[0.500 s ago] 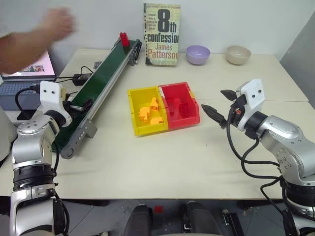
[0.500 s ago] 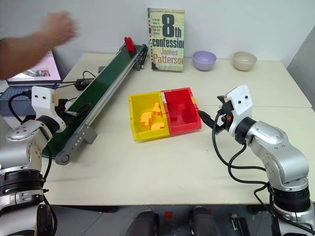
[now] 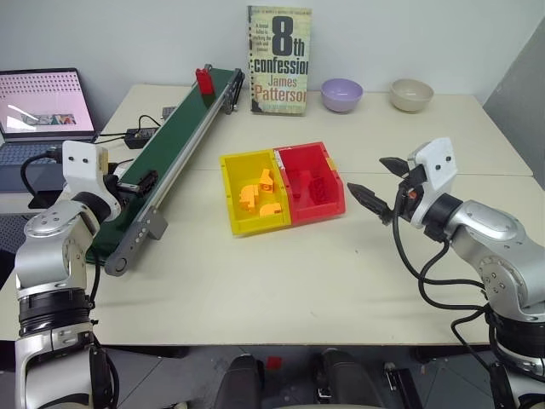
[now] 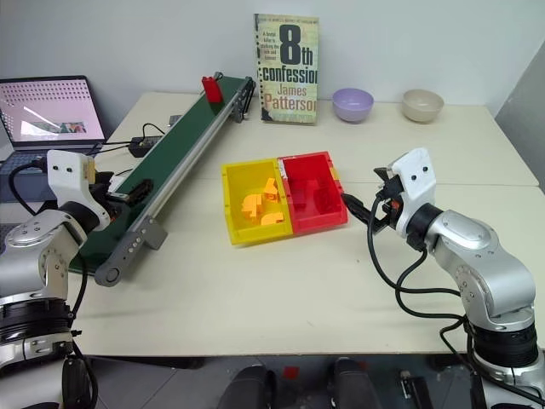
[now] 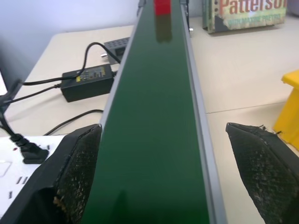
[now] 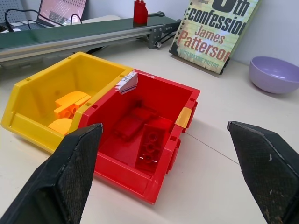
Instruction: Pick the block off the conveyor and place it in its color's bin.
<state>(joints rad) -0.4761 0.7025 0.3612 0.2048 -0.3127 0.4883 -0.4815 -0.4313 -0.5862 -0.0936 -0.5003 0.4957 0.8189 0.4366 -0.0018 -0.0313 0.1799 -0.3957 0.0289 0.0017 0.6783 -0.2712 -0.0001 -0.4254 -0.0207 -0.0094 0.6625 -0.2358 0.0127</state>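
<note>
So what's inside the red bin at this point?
The red bin holds a few red bricks lying on its floor. Its near wall hides part of the floor, so an exact count is not possible.

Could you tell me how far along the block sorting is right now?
Early. The red block sits at the far end of the conveyor. The left gripper waits open over the belt; the right gripper is open beside the red bin. Picking and placing remain.
</note>
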